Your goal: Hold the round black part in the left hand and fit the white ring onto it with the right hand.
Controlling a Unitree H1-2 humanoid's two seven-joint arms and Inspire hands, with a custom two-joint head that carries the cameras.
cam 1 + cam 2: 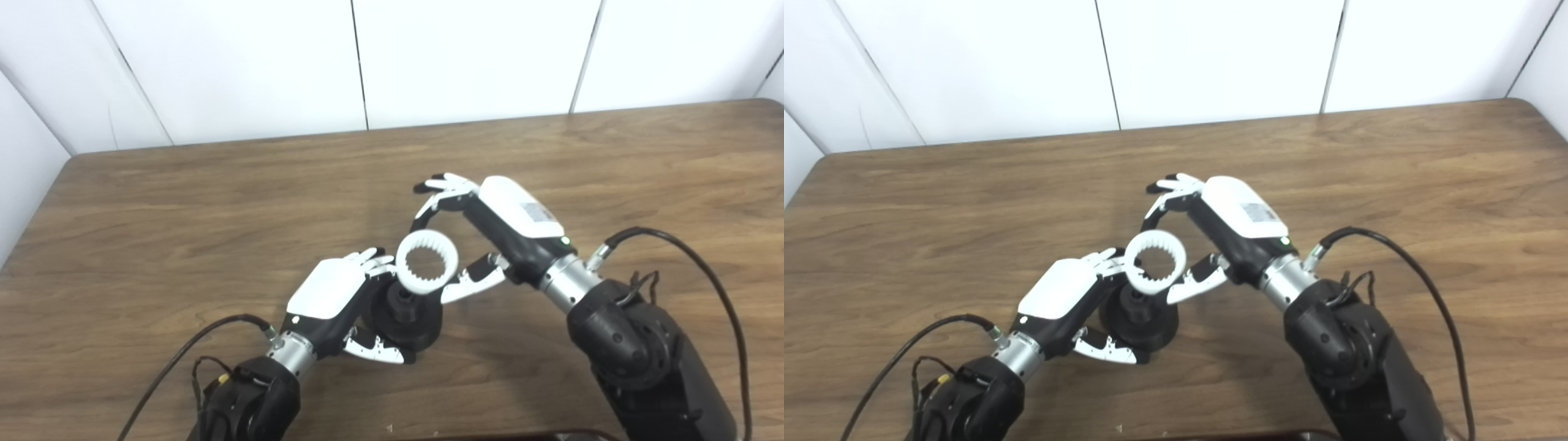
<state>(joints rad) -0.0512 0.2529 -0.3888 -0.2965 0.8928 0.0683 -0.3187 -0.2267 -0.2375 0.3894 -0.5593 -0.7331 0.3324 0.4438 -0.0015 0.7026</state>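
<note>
Left hand [334,300] grips the round black part [404,318] near the front middle of the table [184,208], fingers wrapped round its rim. Right hand [484,239] pinches the white ring [427,263] between thumb and fingers, just above the part's hub and apparently tilted. Both pickups look done; aligning and seating the ring remain.

Left hand [334,294] gripping round black part [404,318]; white ring [427,263] just above it, pinched by right hand [490,236].
</note>
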